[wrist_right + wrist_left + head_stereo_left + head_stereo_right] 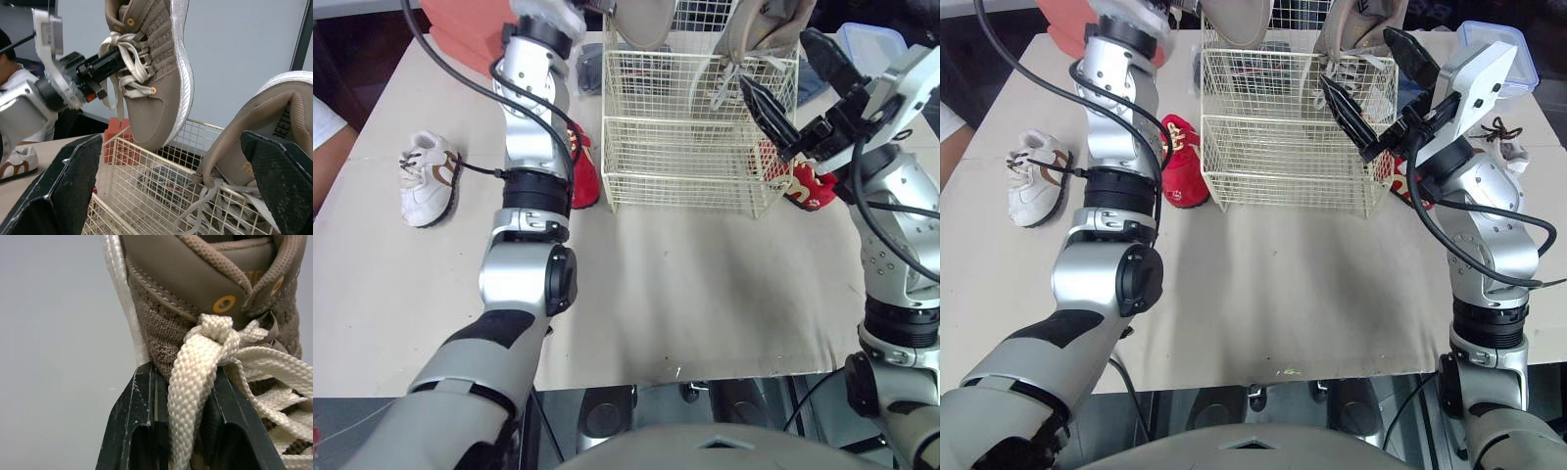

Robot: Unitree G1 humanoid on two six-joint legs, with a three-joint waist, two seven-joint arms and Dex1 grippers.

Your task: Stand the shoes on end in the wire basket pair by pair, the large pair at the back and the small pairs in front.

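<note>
The cream wire basket stands at the back middle of the table. One large taupe shoe hangs toe-down over the basket's back left corner. My left gripper is shut on its tongue and white laces. The other large taupe shoe stands on end in the basket's back right part. My right gripper is open beside that shoe, by the basket's right wall. A small white shoe lies to the left. Red small shoes lie at the basket's left side and right side.
A second small white shoe lies behind my right arm. A clear box with a blue lid sits at the back right, an orange-red object at the back left. A dark shoe lies behind the basket's left corner.
</note>
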